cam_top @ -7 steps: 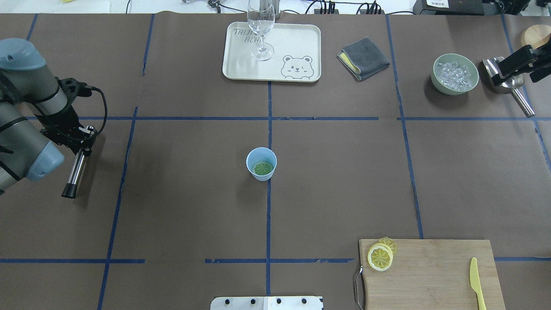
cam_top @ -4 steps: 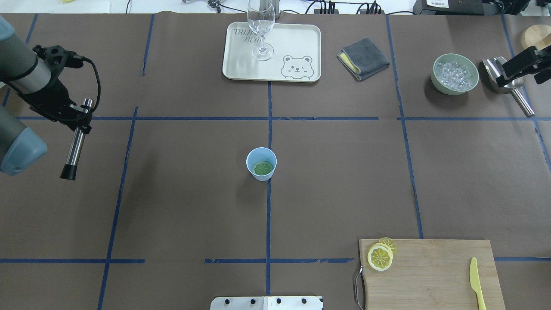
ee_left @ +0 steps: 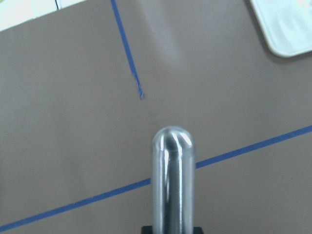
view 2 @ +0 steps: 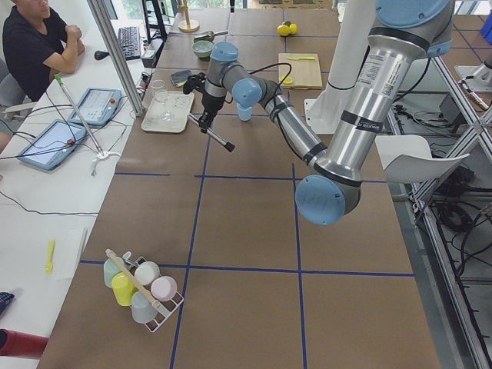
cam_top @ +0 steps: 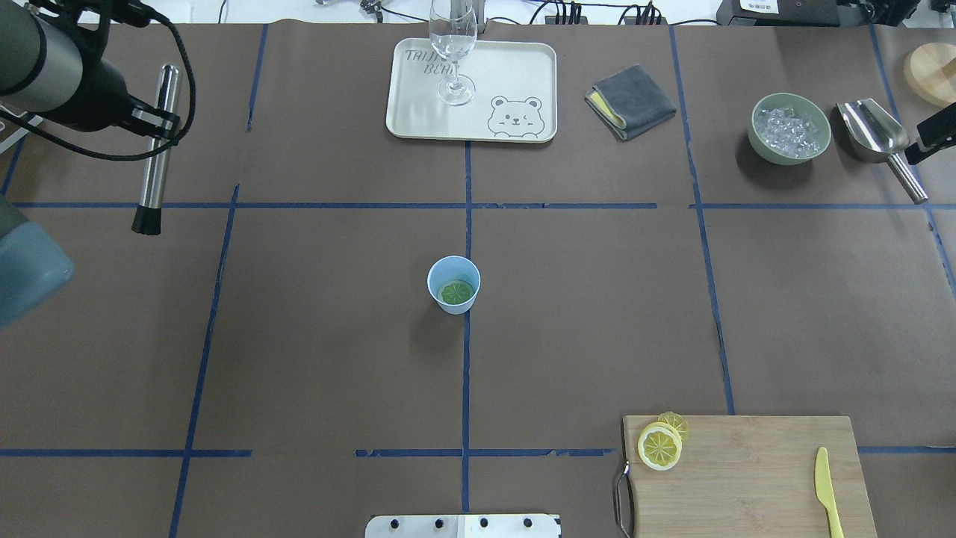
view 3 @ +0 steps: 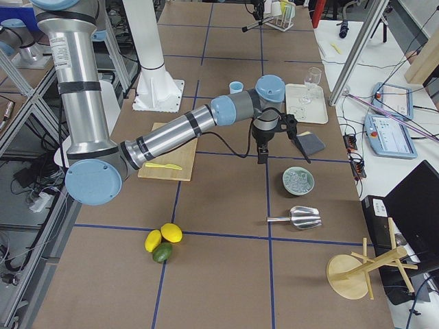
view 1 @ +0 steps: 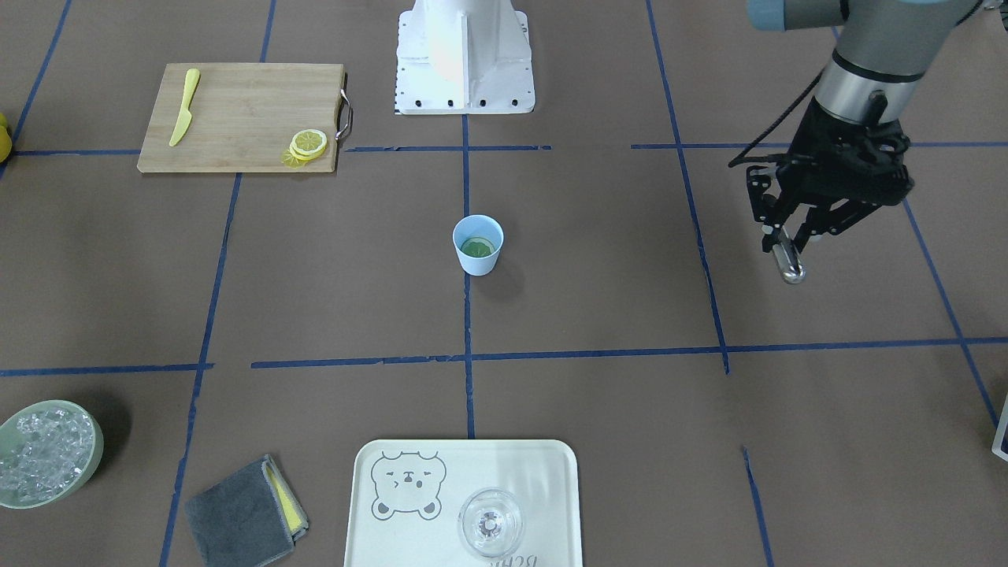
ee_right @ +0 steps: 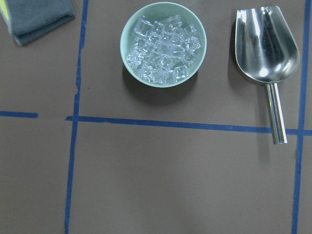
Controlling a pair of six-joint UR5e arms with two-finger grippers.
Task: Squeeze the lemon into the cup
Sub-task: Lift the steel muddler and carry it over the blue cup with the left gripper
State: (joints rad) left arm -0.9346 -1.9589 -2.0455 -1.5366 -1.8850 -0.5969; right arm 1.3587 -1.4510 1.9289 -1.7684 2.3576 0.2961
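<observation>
The light-blue cup (cam_top: 453, 284) stands upright at the table's middle, also in the front view (view 1: 477, 246). A round greenish slice lies in its bottom. Lemon slices (cam_top: 659, 445) lie stacked at the far left corner of the cutting board (cam_top: 747, 471), also in the front view (view 1: 309, 144). My left gripper (cam_top: 151, 123) is at the far left, high above the table and far from the cup. It is shut on a steel muddler (cam_top: 155, 157) with a black tip, also in the left wrist view (ee_left: 173, 180). My right gripper (cam_top: 935, 131) shows only partly at the right edge, beside the scoop. Its jaws are hidden.
A cream tray (cam_top: 515, 75) with a clear glass (cam_top: 452, 45) stands at the far middle. A grey cloth (cam_top: 631, 99), a pale-green bowl of ice (ee_right: 163, 44) and a steel scoop (ee_right: 269, 48) lie at the far right. A yellow knife (cam_top: 827, 489) lies on the board.
My left arm has swung up and away toward the far left with the muddler. My right gripper has drawn back to the right, off the scoop.
</observation>
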